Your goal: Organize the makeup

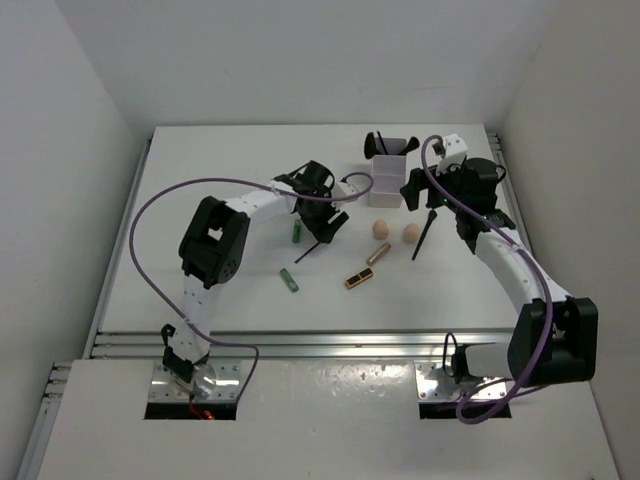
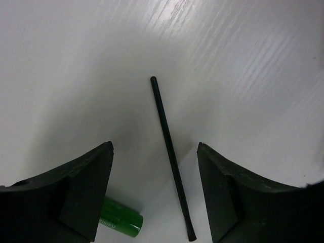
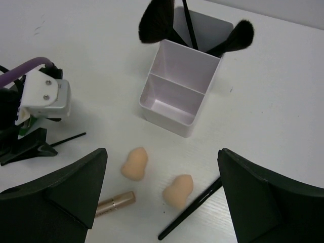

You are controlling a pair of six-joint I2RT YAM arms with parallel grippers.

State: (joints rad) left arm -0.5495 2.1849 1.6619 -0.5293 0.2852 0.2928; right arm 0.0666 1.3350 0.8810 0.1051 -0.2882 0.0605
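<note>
My left gripper (image 1: 325,222) is open and empty, low over a thin black stick (image 2: 169,152) that lies between its fingers. A green tube (image 2: 119,221) lies beside the left finger, and a second green tube (image 1: 288,281) lies nearer the front. My right gripper (image 1: 412,192) is open and empty above two peach sponges (image 3: 134,163) (image 3: 178,191). A rose-gold tube (image 3: 115,202) and a black brush (image 3: 190,215) lie beside the sponges. A gold-black lipstick (image 1: 359,279) lies in front of them. Black brushes (image 3: 157,20) stand in the back compartment of the white box (image 3: 177,91).
The white box's two front compartments hold nothing. The left gripper (image 3: 30,142) shows at the left of the right wrist view, close to the sponges. Walls close in the table at the left, right and back.
</note>
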